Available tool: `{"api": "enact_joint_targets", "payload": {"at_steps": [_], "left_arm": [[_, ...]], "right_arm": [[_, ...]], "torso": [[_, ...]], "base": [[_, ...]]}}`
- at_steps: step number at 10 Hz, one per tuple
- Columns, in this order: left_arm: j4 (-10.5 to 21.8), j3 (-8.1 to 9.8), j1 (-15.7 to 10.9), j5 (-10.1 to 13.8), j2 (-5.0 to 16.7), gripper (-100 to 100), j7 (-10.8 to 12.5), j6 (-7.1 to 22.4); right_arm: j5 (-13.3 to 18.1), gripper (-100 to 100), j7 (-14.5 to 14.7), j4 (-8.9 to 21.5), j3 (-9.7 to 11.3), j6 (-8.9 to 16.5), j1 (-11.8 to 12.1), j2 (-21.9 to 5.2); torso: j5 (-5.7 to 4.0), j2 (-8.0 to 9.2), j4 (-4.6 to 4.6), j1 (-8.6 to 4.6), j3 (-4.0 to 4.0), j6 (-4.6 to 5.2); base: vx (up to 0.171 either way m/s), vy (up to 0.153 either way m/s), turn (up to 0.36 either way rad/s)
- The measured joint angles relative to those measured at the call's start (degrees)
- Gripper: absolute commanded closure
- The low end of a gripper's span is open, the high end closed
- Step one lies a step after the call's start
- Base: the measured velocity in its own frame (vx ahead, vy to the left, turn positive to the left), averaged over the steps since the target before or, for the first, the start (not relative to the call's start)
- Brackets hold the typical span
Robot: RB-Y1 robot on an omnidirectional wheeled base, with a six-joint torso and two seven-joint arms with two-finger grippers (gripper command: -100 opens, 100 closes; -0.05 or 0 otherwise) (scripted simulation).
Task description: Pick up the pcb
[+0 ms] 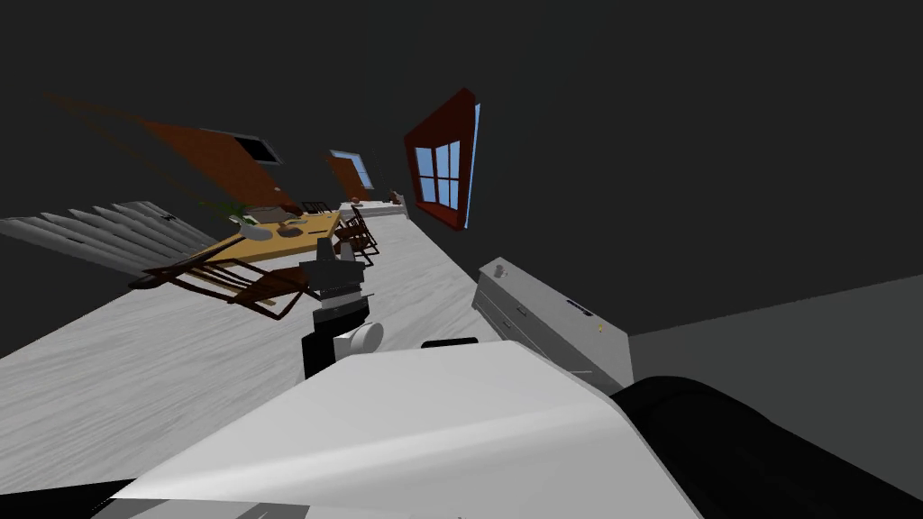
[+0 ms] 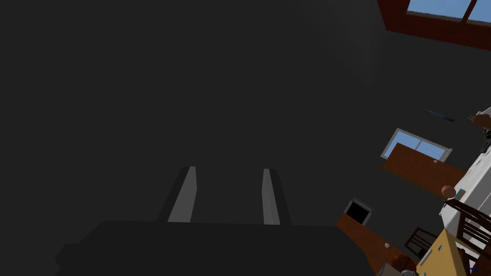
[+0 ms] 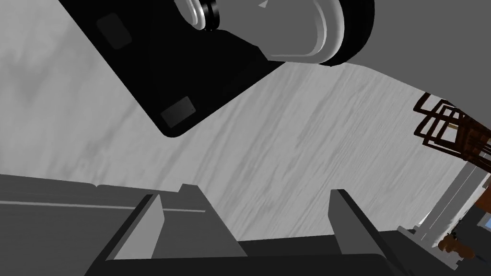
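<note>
Right jaws up close: two light grey fingers (image 3: pixel 152 227) stand wide apart with nothing between them, so they are open and grip nothing. Beyond the fingertips runs a pale, streaked floor (image 3: pixel 287 158). Off past one finger is a cluster of dark brown chairs (image 3: pixel 450 129).

Left jaws next: their fingers (image 2: pixel 184 196) sit closer together. A narrow gap shows between them, also empty, and they point up at a dark wall.

Over to the head view. The left arm (image 1: pixel 338 293) shows as dark and grey blocks just left of centre in the frame. Behind it, in the upper left, is a yellow tabletop (image 1: pixel 302 241) ringed by more brown chairs. It carries a small green plant (image 1: pixel 236 213) beside a pale bowl (image 1: pixel 255 231). Upper centre, a red-framed window (image 1: pixel 442 171) hangs on the dark wall, with blue panes.

Right of centre, a long grey cabinet (image 1: pixel 550 333) slants down toward the lower right. Three small things sit on its top:
- a pale knob-like piece (image 1: pixel 500 269) at the upper-left end
- a dark flat piece (image 1: pixel 578 308) about midway along
- a yellow speck (image 1: pixel 600 329) just beyond that

They are too small to tell which of them is the pcb. Both sets of jaws are well apart from that cabinet top.
</note>
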Motion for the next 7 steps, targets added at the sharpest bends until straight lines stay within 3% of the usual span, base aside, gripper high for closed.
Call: {"api": "enact_joint_targets", "payload": {"at_steps": [2,3,7], "left_arm": [[0.0,0.01,0.0,0.0,0.0,0,0.0,0.0],[0.0,0.01,0.0,0.0,0.0,0,0.0,0.0],[0.0,0.02,0.0,0.0,0.0,0,0.0,0.0]], "right_arm": [[1.4,-100,-0.2,2.9,1.4,1.0,0.4,-2.1],[1.9,-100,-0.8,2.0,2.1,2.6,1.1,-4.2],[4.4,-100,-1.3,6.9,4.1,5.4,2.6,-9.6]], "torso": [[-0.02,0.01,0.00,-0.04,0.00,0.03],[-0.01,0.00,0.00,-0.05,0.00,0.07],[-0.04,-0.02,0.00,-0.14,-0.01,0.09]], "base": [[-0.010,-0.013,0.208],[-0.011,-0.022,0.289],[-0.008,-0.036,0.237]]}}
